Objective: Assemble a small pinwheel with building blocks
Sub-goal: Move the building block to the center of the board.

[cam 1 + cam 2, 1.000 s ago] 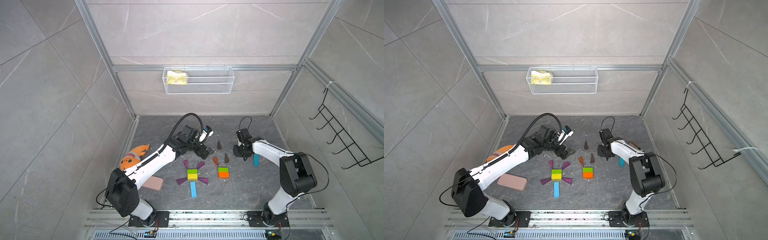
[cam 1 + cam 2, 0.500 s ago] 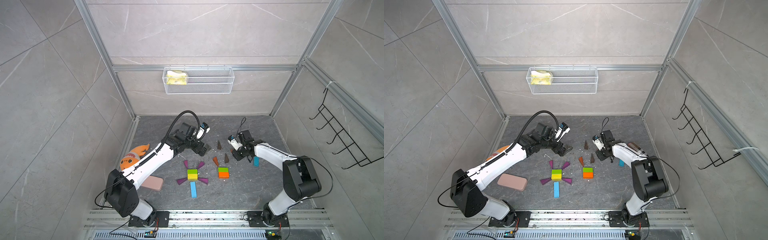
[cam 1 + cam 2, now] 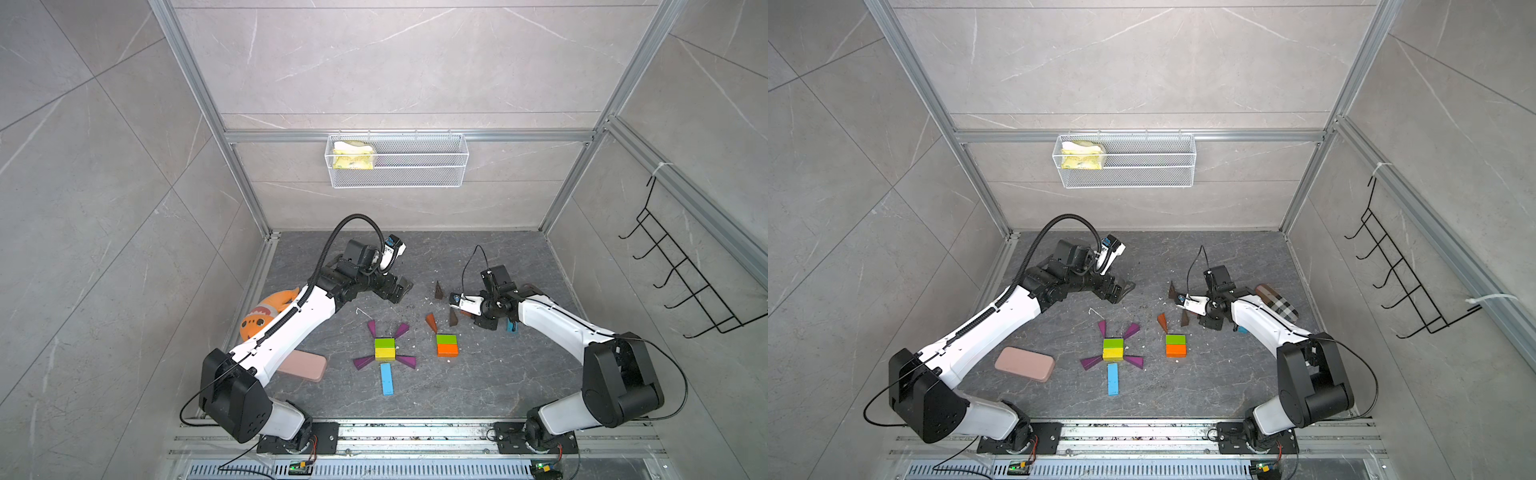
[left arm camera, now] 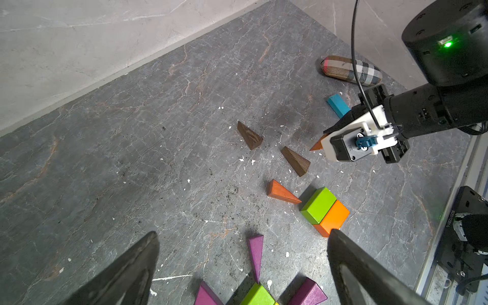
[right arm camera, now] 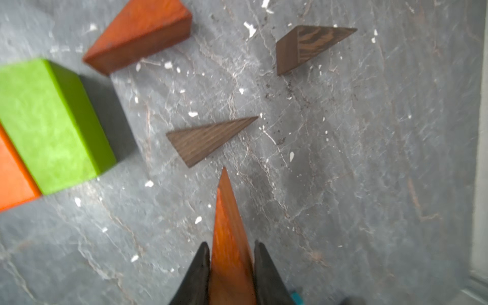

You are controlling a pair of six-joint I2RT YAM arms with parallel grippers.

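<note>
Orange wedge (image 5: 229, 224) pinched by right end effector (image 5: 232, 245); left end effector (image 4: 243, 233) wide, empty; best seat wedge flush against green brick (image 5: 52, 124).

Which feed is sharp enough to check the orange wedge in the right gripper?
Right wrist view: the orange wedge in the right gripper is close and soft, the green brick blurred, the nearest brown wedge sharper. Left wrist view: floor crisp, the left gripper shows blurred fingers, only the wedge's tip visible. Both top views: even light, wedge too small to judge.
</note>
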